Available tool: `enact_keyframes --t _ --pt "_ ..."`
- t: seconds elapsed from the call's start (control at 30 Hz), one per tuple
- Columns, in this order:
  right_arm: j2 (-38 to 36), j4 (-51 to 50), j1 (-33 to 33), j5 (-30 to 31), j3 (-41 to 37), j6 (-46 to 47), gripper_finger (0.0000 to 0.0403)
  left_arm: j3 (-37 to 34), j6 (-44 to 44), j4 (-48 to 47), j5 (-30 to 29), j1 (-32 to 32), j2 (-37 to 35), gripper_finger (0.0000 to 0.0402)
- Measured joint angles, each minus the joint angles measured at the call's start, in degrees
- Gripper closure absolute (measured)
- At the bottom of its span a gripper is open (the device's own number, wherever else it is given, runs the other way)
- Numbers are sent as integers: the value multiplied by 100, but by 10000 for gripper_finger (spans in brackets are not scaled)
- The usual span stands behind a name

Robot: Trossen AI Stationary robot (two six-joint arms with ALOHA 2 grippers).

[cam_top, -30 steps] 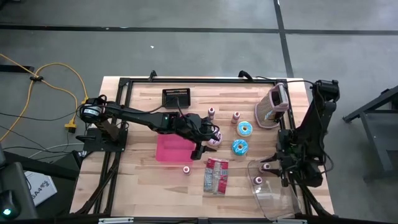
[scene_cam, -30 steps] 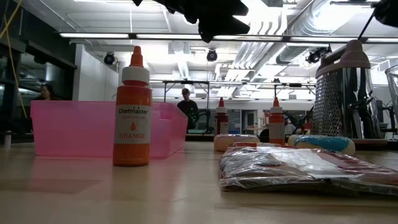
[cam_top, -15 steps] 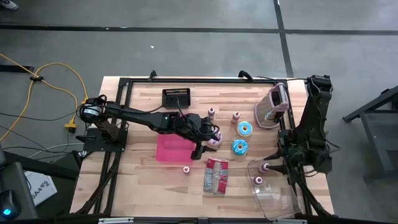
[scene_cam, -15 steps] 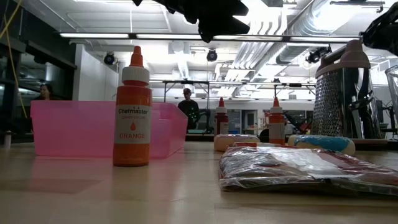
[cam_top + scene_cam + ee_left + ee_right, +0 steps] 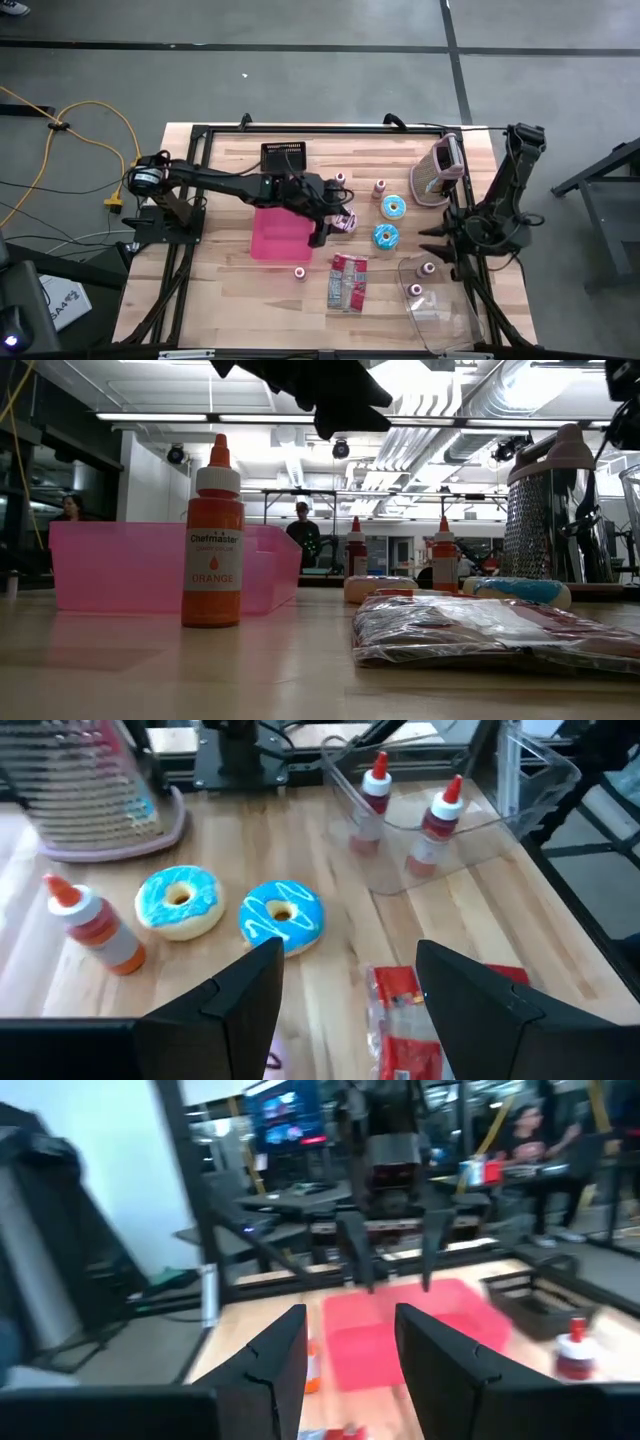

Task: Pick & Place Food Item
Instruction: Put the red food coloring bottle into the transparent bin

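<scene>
Two blue-iced donuts (image 5: 393,207) (image 5: 385,236) lie flat on the wooden table, right of centre; the left wrist view shows them too (image 5: 180,902) (image 5: 282,915). A pink-topped donut (image 5: 346,223) lies just left of them. A red-and-clear food packet (image 5: 347,281) lies flat nearer the front edge. My left gripper (image 5: 335,218) hovers open just right of the pink bin, pointing at the donuts (image 5: 345,990). My right gripper (image 5: 432,245) is open and raised at the table's right, pointing left (image 5: 350,1350).
The pink bin (image 5: 275,237) stands left of centre, with an orange bottle (image 5: 212,535) in front of it. A clear container (image 5: 440,300) with two bottles sits front right. At the back are a grater (image 5: 440,168), a black tray (image 5: 283,155) and two small bottles (image 5: 340,180) (image 5: 380,187).
My right gripper has risen from beside the clear container and drawn toward the table's far edge, its wrist rolling as it went. Its fingers stay as far apart as before. No object has moved.
</scene>
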Motion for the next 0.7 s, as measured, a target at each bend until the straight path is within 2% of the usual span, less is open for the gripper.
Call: enact_keyframes --t 0.1,0.27,0.43,0.7 --pt "-94 -7 -172 59 0 -70 264 0 71 -123 -22 119 -101 180" --pt "-144 26 -434 -47 46 -124 264 2 260 -430 -448 387 -185 180" --pt "-103 30 -792 -894 160 -80 264 1 215 -837 -600 706 -175 180" --pt "104 31 -1436 -1672 251 -68 275 -79 159 -794 -543 1001 -172 180"
